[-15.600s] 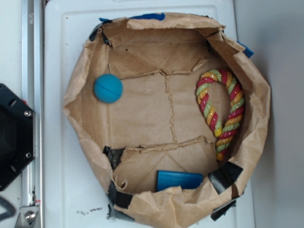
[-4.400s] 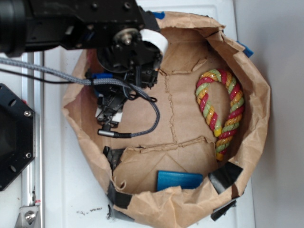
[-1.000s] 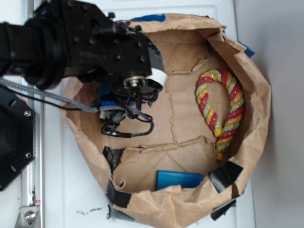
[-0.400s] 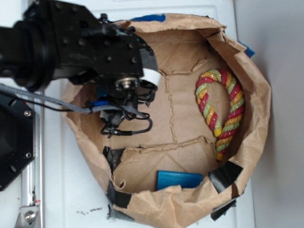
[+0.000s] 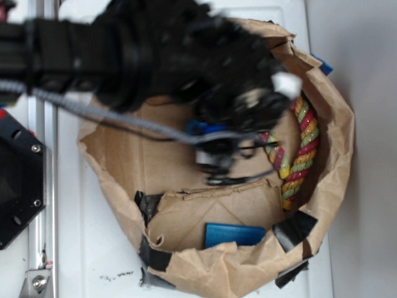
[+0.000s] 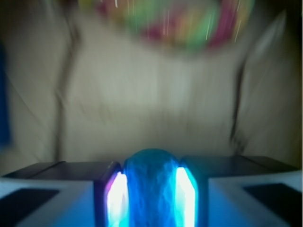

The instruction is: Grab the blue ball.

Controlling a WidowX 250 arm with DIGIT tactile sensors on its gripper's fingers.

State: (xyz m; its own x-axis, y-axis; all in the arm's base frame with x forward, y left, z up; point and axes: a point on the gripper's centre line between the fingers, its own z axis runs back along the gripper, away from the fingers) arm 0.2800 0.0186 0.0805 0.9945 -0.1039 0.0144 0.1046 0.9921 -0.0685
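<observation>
Above the paper bag point(image 5: 322, 161), end effector point(image 6: 151, 194) clamping blue ball point(image 6: 151, 184), rope point(image 5: 304, 149) nearby

Blue ball point(image 6: 151, 187): small, round, teal-blue, with a matte, slightly rough surface. In the wrist view it sits clamped between the two fingers point(image 6: 116, 198) of the pincer point(image 6: 151, 198), one finger pressed to each side, its rounded top rising just above them. It is held over the brown paper floor, on the near side of the multicoloured rope point(image 6: 175, 23). In the blurred exterior view the arm hides the ball.
</observation>
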